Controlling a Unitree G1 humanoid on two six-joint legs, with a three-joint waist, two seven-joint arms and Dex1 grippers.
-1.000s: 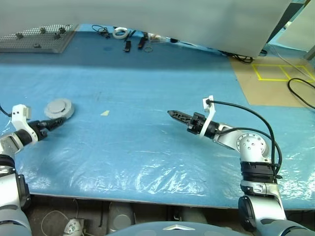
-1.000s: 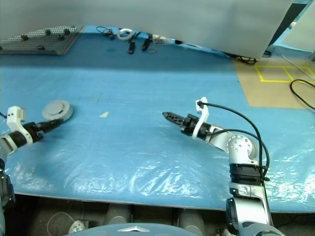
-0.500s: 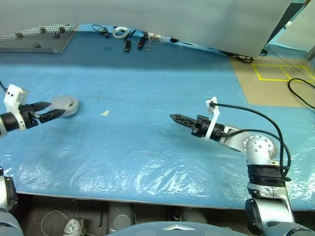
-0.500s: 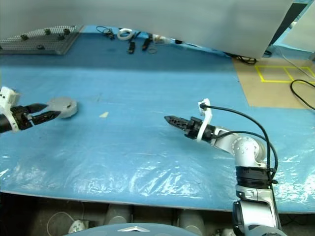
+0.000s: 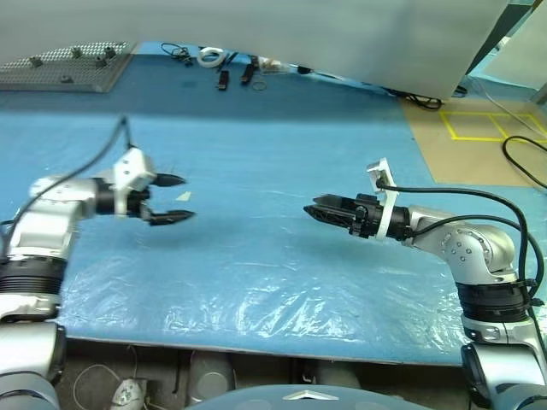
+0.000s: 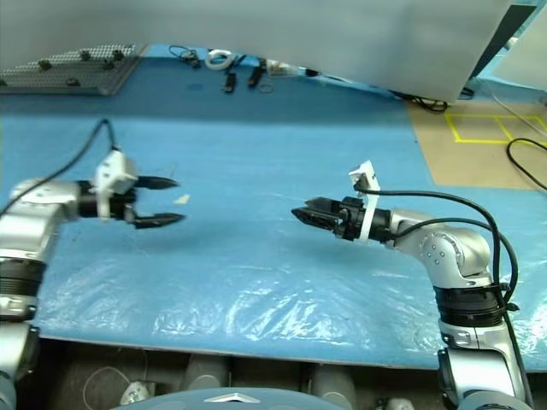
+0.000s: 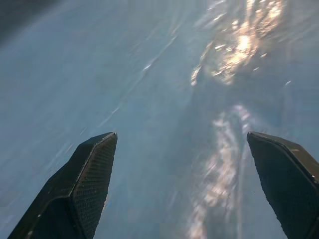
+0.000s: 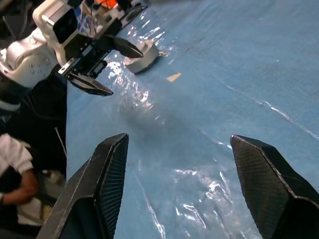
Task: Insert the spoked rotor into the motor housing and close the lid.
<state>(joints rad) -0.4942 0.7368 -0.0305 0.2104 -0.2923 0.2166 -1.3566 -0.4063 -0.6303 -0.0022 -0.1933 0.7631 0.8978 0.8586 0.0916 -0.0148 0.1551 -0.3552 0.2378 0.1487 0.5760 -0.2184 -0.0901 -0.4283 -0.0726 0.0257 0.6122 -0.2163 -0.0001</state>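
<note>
My left gripper (image 5: 178, 199) hovers open and empty over the blue sheet at the left, one finger above the other. In the right wrist view a round silver-grey disc (image 8: 143, 56) lies on the sheet just behind my left gripper (image 8: 124, 72). I cannot tell whether this disc is the lid alone or the lid on the motor housing, and in the head views my left arm hides it. My right gripper (image 5: 313, 208) points left over the middle of the table, open (image 8: 178, 138) with nothing between its fingers. The spoked rotor is out of view.
A small tan scrap (image 5: 182, 196) lies by the left gripper. A grey perforated board (image 5: 64, 67), cables and a white tape ring (image 5: 208, 57) sit at the far edge. A brown patch of the table top with yellow tape (image 5: 479, 128) lies far right. A person's hand (image 8: 20, 185) shows off the table.
My left arm swung right and up, away from the grey disc it was beside, and its gripper rolled. My right gripper rolled and drew back a little.
</note>
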